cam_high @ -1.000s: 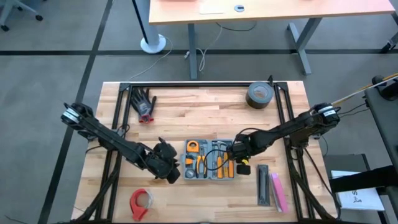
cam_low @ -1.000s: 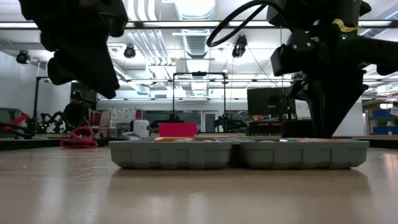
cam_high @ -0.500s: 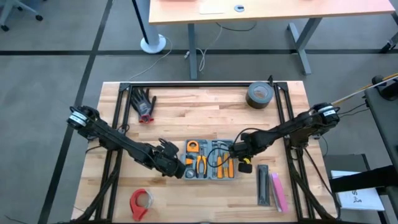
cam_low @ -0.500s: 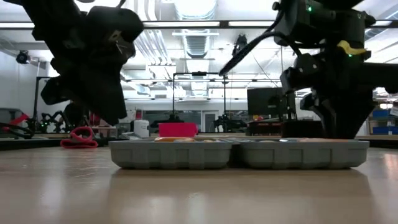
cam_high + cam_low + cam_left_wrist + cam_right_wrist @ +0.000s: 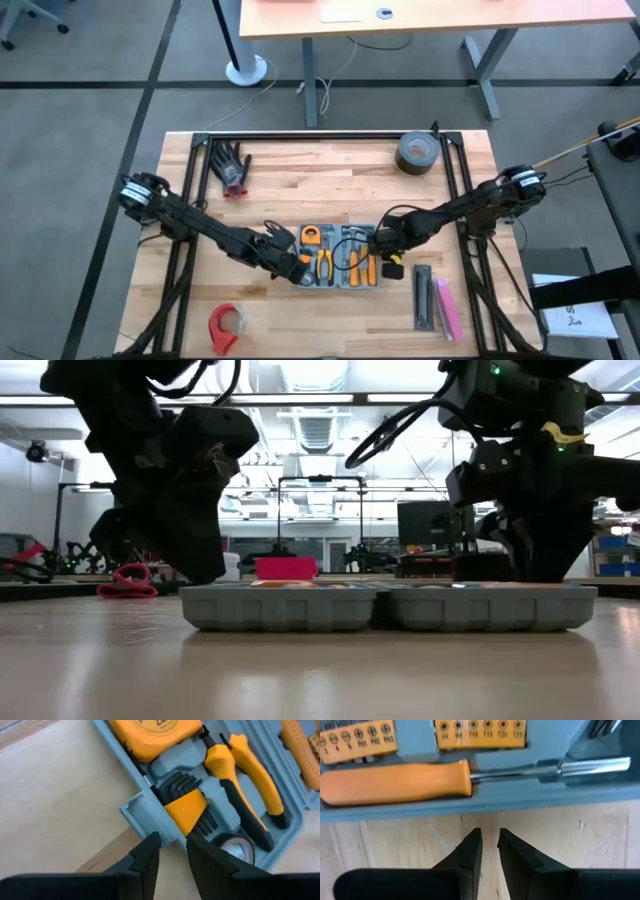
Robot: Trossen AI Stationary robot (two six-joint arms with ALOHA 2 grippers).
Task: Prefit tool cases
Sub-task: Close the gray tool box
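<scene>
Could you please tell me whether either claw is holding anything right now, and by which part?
Nothing is held: both the left claw and right claw sit empty beside the tool case.

Blue-grey tool case, orange-handled screwdriver, seemingly red tape roll

We look down on grey carpet floor crossed by dark seams, running all around the scene. At twelve o'clock stands a pale orange desk on grey legs, a white round pole base at about eleven. At three o'clock sits a dark stand with a sheet of paper. From table height we see ceiling strip lights, distant monitors and cluttered benches far behind.
</scene>
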